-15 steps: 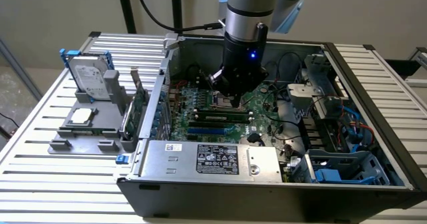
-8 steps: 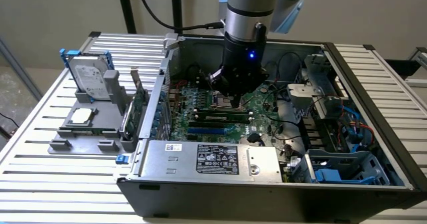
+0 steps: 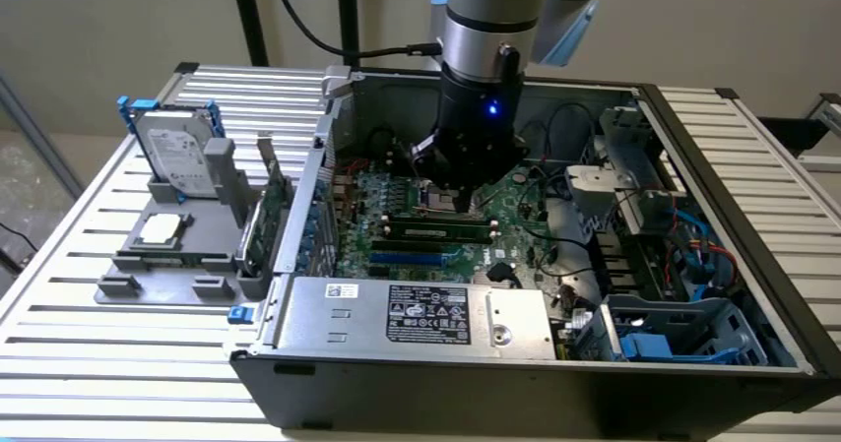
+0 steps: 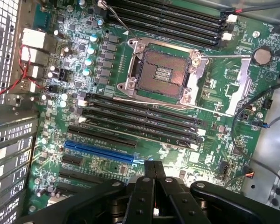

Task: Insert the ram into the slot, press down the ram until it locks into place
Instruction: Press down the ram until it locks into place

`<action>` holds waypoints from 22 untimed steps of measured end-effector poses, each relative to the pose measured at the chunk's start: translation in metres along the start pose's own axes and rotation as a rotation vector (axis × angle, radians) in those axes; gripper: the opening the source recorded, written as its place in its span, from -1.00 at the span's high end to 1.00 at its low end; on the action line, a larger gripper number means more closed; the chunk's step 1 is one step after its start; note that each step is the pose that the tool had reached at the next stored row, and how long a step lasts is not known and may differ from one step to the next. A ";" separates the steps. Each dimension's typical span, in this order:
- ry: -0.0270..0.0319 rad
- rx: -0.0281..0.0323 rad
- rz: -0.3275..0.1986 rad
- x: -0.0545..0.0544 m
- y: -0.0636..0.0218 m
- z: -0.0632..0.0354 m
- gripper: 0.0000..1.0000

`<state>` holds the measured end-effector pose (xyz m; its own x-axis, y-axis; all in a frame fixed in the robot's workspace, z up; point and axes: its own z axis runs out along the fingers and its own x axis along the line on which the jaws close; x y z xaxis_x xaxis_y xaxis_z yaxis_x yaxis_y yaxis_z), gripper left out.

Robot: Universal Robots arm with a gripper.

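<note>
You see the gripper [image 4: 154,169] hanging over the open computer case [image 3: 736,255], above the motherboard [image 4: 224,84]. Its two black fingers [image 4: 144,196] are pressed together at the tips, so it is fully closed, and nothing is between them.

In the exterior view, the ram [image 3: 440,233] already sits in the slot [image 3: 438,226], in the group of long black sockets just beside the square processor socket [image 4: 163,74]. It stands upright on its edge in the socket, a green stick with dark chips. It is just in front of the gripper and below it, on the side toward the silver power supply [image 3: 414,316]. The gripper does not touch it; there is a clear gap between the closed fingertips and the stick.

In the wrist view, the black memory sockets [image 4: 140,116] run parallel between the processor socket and the blue slot [image 4: 100,151]. The fingertips hang just past the blue slot. From this view you cannot tell with certainty which socket carries the stick, and you cannot tell if the end latches are closed.

Outside the case, on the exterior view's left, a gray holder [image 3: 164,255] with a hard drive [image 3: 177,157] stands on the slatted table [image 3: 79,363].
</note>
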<state>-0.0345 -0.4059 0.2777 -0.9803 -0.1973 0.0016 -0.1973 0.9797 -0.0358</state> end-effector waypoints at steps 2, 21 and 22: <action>0.0006 0.0000 0.015 0.000 0.0001 0.0000 0.79; 0.0058 -0.0004 0.160 0.002 0.0004 -0.0014 0.79; 0.0058 -0.0003 0.160 0.002 0.0004 -0.0014 0.79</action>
<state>-0.0367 -0.4059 0.2790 -0.9993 -0.0382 0.0017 -0.0383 0.9986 -0.0358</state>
